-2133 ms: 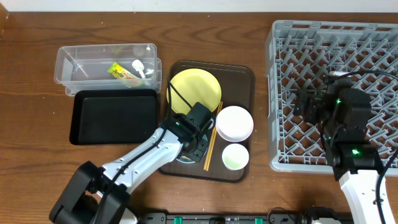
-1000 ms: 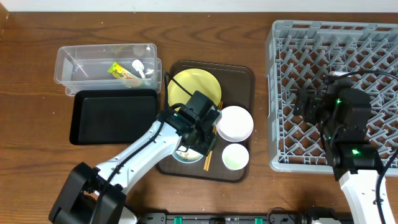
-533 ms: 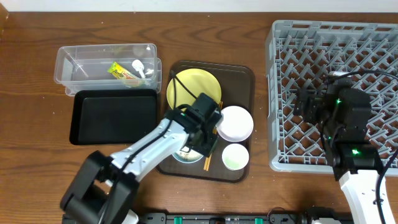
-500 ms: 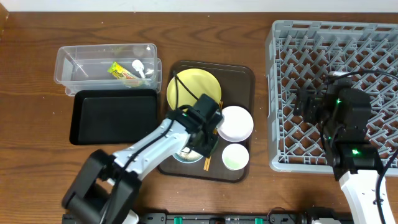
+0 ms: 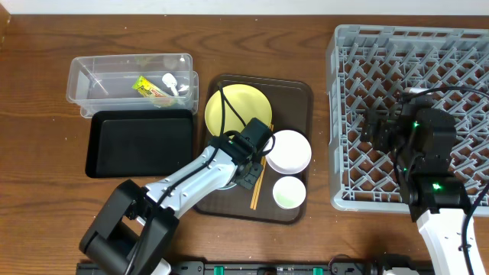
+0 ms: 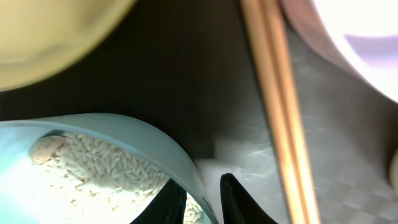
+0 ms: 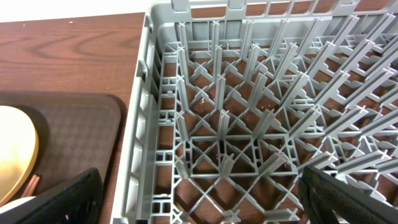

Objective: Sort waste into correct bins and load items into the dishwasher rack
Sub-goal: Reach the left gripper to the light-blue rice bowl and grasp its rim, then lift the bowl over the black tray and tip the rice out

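Blue bowl [image 6: 124,134] sits mouth up with rice [image 6: 93,165] inside, at the near-left corner of the brown tray [image 5: 294,95]. My left gripper [image 6: 200,183] is clamped on its rim, one finger inside and one outside, on the side facing the chopsticks [image 5: 258,183]. They lie just beside the bowl, between it and the white bowl [image 5: 289,150], long axis running from near edge to far edge. Plate [image 5: 244,103] is at the far-left corner. My right gripper [image 7: 200,174] hangs wide open over the rack [image 5: 458,46].
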Robot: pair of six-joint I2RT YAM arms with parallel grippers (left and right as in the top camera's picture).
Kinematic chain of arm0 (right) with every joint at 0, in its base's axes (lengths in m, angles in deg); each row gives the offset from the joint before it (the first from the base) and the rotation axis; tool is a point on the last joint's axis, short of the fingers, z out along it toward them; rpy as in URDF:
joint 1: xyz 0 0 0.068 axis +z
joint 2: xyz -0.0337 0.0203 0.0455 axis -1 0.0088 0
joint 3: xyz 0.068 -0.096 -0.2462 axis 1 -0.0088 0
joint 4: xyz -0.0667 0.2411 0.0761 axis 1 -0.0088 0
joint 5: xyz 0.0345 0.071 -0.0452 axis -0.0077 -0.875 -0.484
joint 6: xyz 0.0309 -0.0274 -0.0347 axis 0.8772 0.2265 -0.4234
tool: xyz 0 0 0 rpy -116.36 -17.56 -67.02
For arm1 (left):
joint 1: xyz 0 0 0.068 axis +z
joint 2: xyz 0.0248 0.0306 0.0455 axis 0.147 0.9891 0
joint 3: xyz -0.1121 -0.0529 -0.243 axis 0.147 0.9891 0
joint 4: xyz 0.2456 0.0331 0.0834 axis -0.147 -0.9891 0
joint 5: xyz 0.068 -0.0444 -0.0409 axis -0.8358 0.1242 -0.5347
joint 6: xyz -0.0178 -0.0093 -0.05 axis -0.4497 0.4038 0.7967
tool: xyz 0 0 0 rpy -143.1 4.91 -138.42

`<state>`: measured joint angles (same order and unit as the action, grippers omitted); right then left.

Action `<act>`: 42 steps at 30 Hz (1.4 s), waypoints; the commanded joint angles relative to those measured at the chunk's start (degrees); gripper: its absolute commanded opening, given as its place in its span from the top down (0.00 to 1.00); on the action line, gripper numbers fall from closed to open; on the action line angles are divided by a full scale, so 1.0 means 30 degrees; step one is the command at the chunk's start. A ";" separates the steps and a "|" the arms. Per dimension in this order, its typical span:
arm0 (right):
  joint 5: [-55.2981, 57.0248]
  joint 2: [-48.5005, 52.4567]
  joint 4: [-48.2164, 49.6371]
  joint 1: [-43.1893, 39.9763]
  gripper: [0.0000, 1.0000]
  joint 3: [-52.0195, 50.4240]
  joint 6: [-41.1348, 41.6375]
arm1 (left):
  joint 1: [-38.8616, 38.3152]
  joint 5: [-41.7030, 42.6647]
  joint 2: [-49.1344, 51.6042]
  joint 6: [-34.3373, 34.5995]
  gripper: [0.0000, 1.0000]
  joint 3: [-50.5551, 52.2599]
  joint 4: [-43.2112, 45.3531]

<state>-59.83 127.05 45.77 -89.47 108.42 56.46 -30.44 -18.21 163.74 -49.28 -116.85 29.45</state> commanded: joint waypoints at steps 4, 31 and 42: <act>-0.0073 -0.0044 -0.0022 0.0233 0.01 0.0408 -0.0175 | 0.0022 -0.1647 -0.0342 -0.0007 0.75 -0.0182 0.0000; -0.0073 -0.0044 -0.0022 0.0233 0.01 0.0408 -0.0175 | -0.0029 -0.1428 -0.0437 0.0350 0.94 -0.0583 -0.0058; -0.0073 -0.0044 -0.0029 0.0233 0.01 0.0408 -0.0175 | 0.0197 -0.1137 -0.3016 0.0408 0.94 -0.2769 -0.2310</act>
<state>-59.83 127.05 45.77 -89.47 108.42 56.46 -30.33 -21.80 157.70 -48.28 -122.62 23.04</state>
